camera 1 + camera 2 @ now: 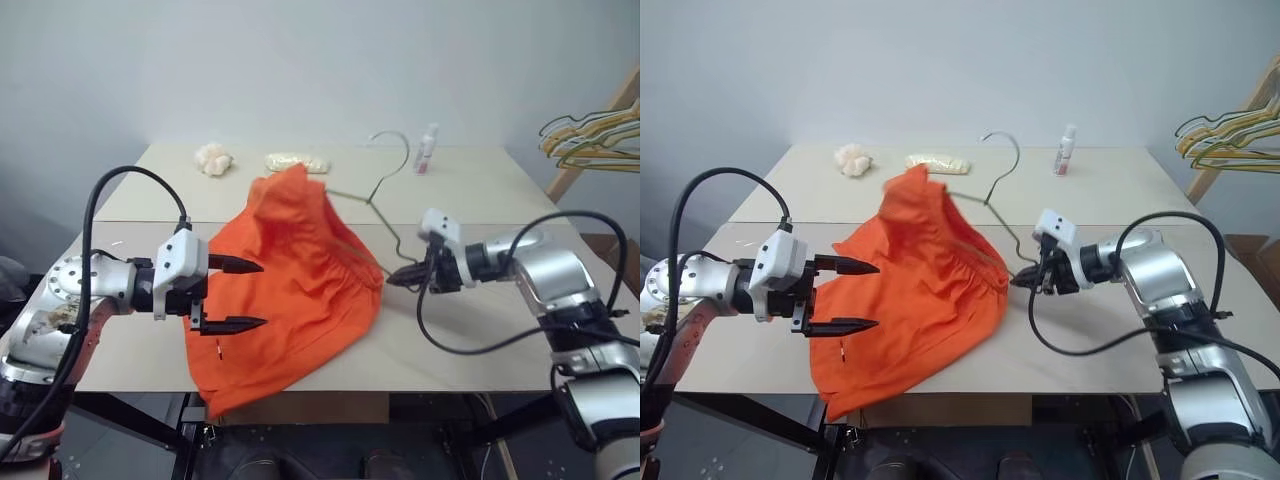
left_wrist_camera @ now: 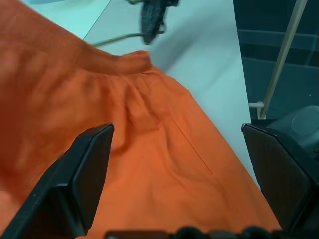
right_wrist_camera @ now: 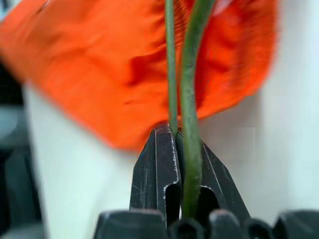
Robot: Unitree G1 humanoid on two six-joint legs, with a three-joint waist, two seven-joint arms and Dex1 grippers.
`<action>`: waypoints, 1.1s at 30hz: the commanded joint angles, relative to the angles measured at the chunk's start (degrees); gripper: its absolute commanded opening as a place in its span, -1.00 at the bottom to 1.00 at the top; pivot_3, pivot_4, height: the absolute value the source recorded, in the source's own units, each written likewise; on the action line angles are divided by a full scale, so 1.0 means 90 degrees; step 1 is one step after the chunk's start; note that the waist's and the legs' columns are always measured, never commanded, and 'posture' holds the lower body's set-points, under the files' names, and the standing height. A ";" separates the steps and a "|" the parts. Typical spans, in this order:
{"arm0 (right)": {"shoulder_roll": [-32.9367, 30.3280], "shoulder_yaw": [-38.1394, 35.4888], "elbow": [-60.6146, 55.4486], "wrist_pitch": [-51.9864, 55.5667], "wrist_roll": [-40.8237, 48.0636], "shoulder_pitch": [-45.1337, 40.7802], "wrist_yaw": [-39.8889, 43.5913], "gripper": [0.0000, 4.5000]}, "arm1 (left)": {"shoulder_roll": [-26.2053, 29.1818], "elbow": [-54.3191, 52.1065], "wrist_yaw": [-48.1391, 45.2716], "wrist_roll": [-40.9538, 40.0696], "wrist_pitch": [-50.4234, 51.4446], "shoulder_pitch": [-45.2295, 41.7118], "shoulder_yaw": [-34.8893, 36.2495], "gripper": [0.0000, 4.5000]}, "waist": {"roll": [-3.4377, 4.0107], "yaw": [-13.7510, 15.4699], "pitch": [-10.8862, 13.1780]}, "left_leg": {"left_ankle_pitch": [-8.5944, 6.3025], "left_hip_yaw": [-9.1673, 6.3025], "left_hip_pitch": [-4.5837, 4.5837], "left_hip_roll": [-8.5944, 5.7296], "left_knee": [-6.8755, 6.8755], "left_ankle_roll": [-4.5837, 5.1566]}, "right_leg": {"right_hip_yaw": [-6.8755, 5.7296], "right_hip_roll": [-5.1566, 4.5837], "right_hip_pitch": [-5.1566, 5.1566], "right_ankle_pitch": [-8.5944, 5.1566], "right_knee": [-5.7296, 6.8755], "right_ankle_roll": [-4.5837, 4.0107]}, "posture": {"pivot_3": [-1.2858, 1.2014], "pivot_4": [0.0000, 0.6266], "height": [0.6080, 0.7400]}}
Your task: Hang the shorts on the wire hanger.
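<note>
Left eye view findings: no brand, label or legible writing can be made out on any item; the small bottle at the table's far edge is too small to read.

The shorts are bright orange and lie draped over the middle of the table, one end raised into a peak toward 12 o'clock, the opposite end spilling over the near table edge toward 7 o'clock. Their long axis runs from about 1 o'clock to 7 o'clock.

The wire hanger is partly threaded into the shorts. Its hook points toward 12 o'clock, well above the table top, and its wire runs down toward 5 o'clock.

The right gripper has its fingers pressed together on the hanger wire, just beside the shorts' 3 o'clock edge; the right wrist view confirms two wire strands pinched between the fingers.

The left gripper is spread wide at the shorts' 9 o'clock side, pinching nothing, its fingers pointing toward the fabric.

Bunched hangers hang at 2 o'clock.
</note>
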 commanded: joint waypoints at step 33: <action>-0.0167 0.0949 -0.1172 0.0880 -0.0634 -0.1100 -0.0236 -1.00 | -0.0702 0.5671 -0.2070 0.2268 -0.2862 -0.4663 -0.1411 0.99 | -0.0003 -0.0368 0.0001 | 0.0007 -0.0005 -0.0018 0.0007 0.0013 -0.0009 | -0.0012 0.0011 -0.0006 -0.0003 0.0003 -0.0006 | -0.08 -1.00 1.00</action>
